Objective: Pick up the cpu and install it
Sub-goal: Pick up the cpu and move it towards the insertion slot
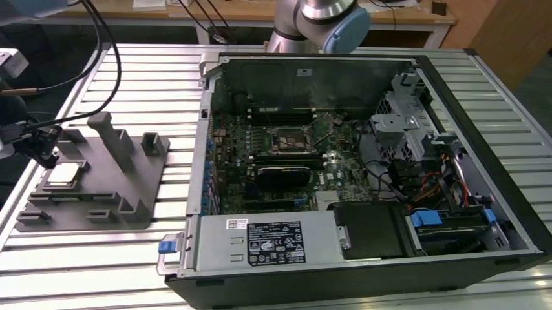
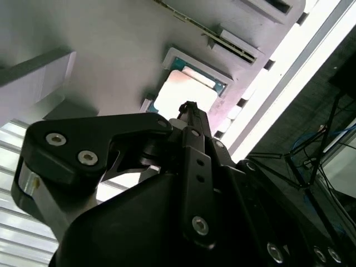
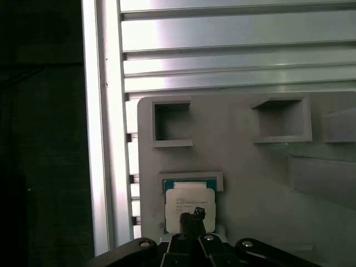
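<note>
The cpu (image 1: 64,174) is a small square chip with a shiny silver top. It lies flat in a shallow recess of the grey moulded tray (image 1: 108,194) at the exterior view's left. Both wrist views show the green-edged cpu (image 2: 186,92) (image 3: 189,201) seated in a grey pocket. My gripper (image 1: 41,154) hangs just over the chip, its black tip (image 2: 191,108) (image 3: 196,214) pointing at the chip's top face. Whether the tip touches the chip is not clear. The dark square socket (image 1: 291,139) sits in the middle of the motherboard inside the open computer case.
The open computer case (image 1: 483,84) lies on a slatted metal table (image 1: 129,77). Upright posts (image 1: 112,139) rise from the tray beside the chip. Cables (image 1: 95,39) hang above the tray. A power supply (image 1: 267,240) and drive bays fill the case's near side.
</note>
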Available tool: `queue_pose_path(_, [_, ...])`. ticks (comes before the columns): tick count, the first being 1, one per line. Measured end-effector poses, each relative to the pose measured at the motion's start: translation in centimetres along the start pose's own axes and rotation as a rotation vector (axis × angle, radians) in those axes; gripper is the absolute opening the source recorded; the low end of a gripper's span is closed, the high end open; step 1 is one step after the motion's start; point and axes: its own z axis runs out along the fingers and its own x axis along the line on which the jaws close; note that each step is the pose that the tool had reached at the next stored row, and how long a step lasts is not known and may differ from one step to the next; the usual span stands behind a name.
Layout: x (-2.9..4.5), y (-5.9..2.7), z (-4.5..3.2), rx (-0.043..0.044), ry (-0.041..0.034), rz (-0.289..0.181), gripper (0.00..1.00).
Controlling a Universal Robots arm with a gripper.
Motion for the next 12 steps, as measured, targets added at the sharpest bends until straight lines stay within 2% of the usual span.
queue_pose_path(12, [-0.30,-0.06,1.93,-0.0001,-0.0001,0.000,0.11])
